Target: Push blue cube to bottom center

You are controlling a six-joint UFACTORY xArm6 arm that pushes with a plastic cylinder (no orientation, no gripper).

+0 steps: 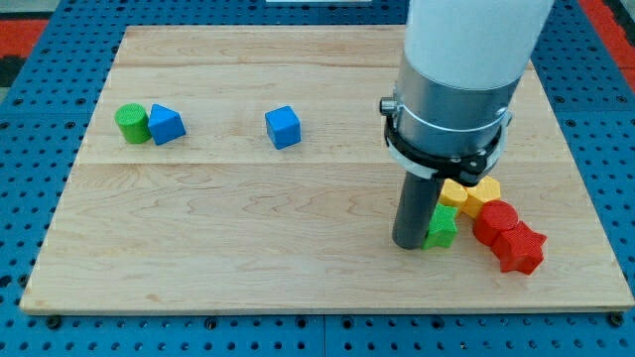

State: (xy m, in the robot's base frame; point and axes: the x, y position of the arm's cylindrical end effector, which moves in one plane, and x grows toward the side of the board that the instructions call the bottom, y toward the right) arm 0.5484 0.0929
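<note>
Blue is the colour that matters, and the blue cube [283,127] sits alone in the upper middle of the pale wooden board [228,258], well apart from my tip [411,243], which rests on the wood toward the view's lower right. From my tip the cube lies up and to the view's left, so I judge that the rod must first travel round to the cube's far side, toward the view's top, before a push down toward the bottom centre can begin. With no jaws to open or close, the rod grips nothing; its dark lower end stands just beside a small green block [443,226], apparently touching it. Behind that block lie two yellow blocks [470,192] and to its right two red blocks [508,234], huddled close together, their outlines a heart, a hexagon, a circle and a star. Far off at the view's left, a green cylinder [130,123] touches a second blue block [166,124] with a slanted, wedge-like top. All the blocks look matte and plastic; the board shows straight grain and lies on a blue pegboard [40,119].
</note>
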